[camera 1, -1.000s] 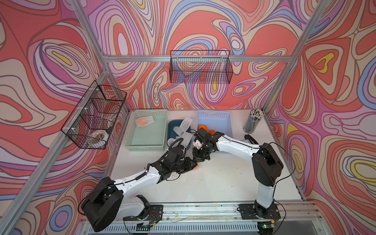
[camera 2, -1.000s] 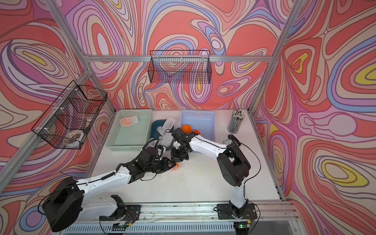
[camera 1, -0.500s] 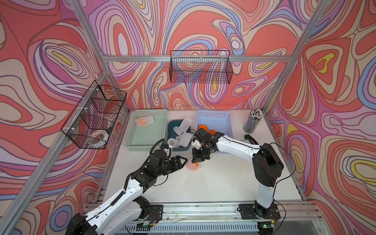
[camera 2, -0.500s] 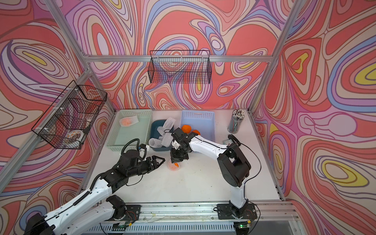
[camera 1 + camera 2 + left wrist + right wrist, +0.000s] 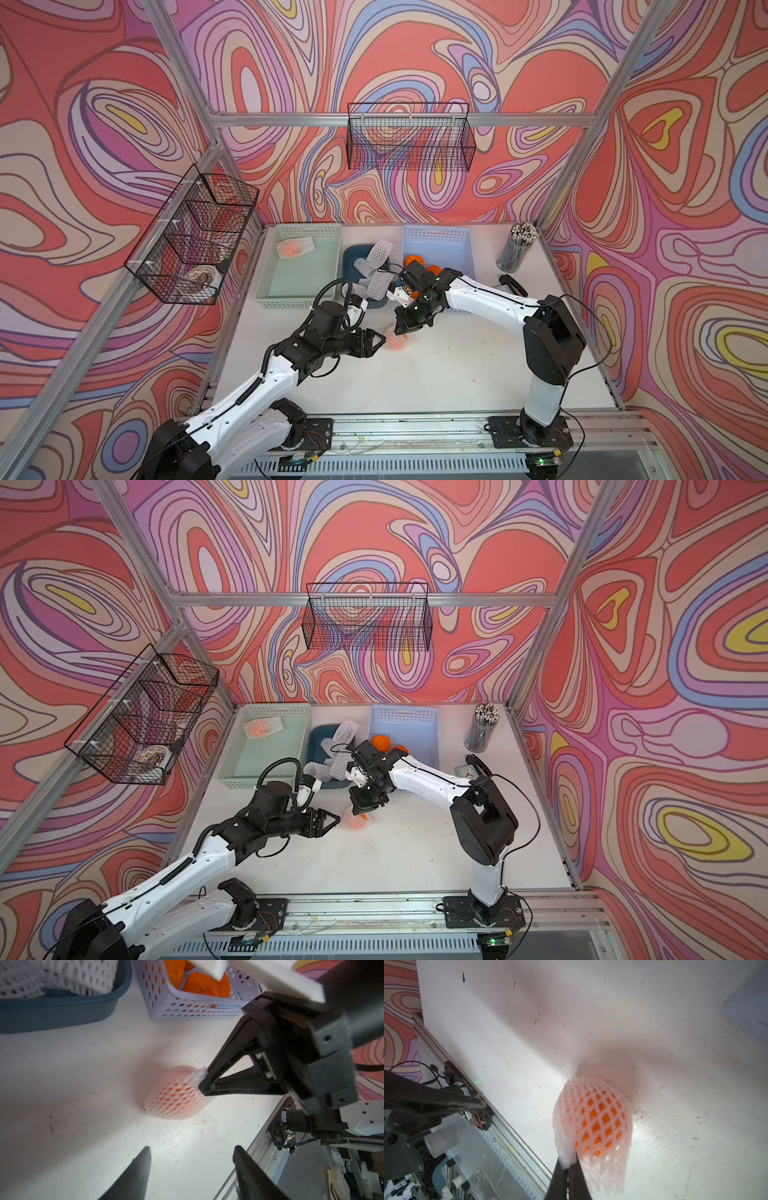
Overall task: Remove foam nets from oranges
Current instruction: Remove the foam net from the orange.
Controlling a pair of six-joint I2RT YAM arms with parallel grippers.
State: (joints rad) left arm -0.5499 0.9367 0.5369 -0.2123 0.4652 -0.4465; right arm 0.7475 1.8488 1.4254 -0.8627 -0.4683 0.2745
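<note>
On open tabletop (image 5: 457, 374), right jaws clamp foam net (image 5: 395, 340) rim; left jaws spread, empty.

Swirl-patterned walls (image 5: 415, 50), aluminium frame (image 5: 291, 120), white tabletop (image 5: 436, 374); wall baskets (image 5: 409, 141), one perhaps holding a bowl (image 5: 199, 278).

White foam net (image 5: 394, 340), diamond-holed, over a bright orange (image 5: 600, 1124). White worktop (image 5: 449, 374), dark-flecked. At the far side, a pale green basket (image 5: 299, 282), a dark blue tub (image 5: 353, 251), and a lilac-blue basket (image 5: 436, 239). Black wire baskets (image 5: 409, 141) on walls (image 5: 415, 54) swirled red, pink, purple, blue and yellow.
</note>
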